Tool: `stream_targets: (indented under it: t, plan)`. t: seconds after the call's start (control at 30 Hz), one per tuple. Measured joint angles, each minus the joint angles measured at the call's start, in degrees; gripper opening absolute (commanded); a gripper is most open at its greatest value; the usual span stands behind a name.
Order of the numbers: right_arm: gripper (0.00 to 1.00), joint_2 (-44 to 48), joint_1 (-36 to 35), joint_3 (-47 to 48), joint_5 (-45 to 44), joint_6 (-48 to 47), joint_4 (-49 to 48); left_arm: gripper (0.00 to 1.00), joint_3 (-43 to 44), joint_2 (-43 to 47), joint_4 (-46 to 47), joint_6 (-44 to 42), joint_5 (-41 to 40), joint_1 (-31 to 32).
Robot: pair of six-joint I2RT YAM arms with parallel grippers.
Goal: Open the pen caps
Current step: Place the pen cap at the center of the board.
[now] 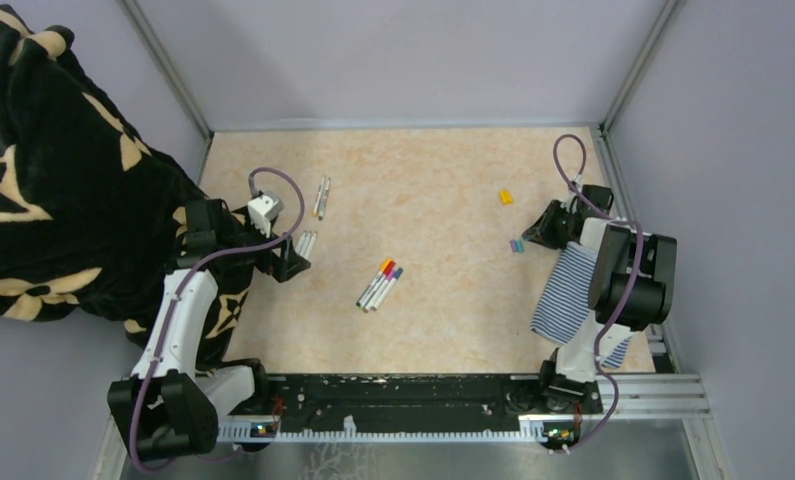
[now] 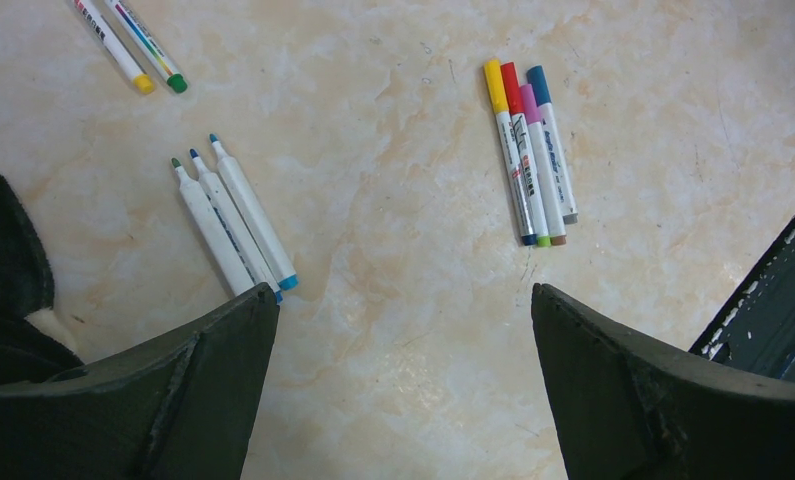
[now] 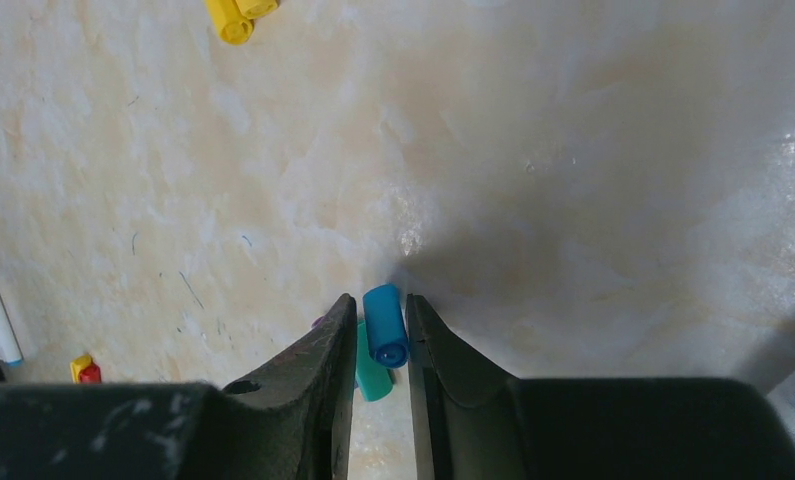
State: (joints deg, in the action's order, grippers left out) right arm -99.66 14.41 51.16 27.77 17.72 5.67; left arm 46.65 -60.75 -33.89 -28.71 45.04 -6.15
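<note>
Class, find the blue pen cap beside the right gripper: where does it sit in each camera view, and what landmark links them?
Top external: the blue cap lies right of centre, at the right gripper's tips.
Left wrist: not in view.
Right wrist: bottom centre, between the fingers.
Shared landmark: the yellow cap above it.

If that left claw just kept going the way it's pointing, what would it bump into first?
Most likely the bare table: the left gripper, open, aims at the gap between three uncapped pens and four capped pens. Depth is hard to judge.
</note>
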Motion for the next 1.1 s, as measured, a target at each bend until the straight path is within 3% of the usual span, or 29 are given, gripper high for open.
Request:
stream_targets:
  t: [0.37,1.1]
  plan:
    - [0.30,0.0,0.0,0.3,0.8,-0.2,0.8,0.99,0.0,0.0,0.0,-0.2,0.1,0.0]
    - [0.31,0.7,-1.1,0.3,-0.5,-1.6,2.0,0.99,0.0,0.0,0.0,-0.6,0.2,0.0]
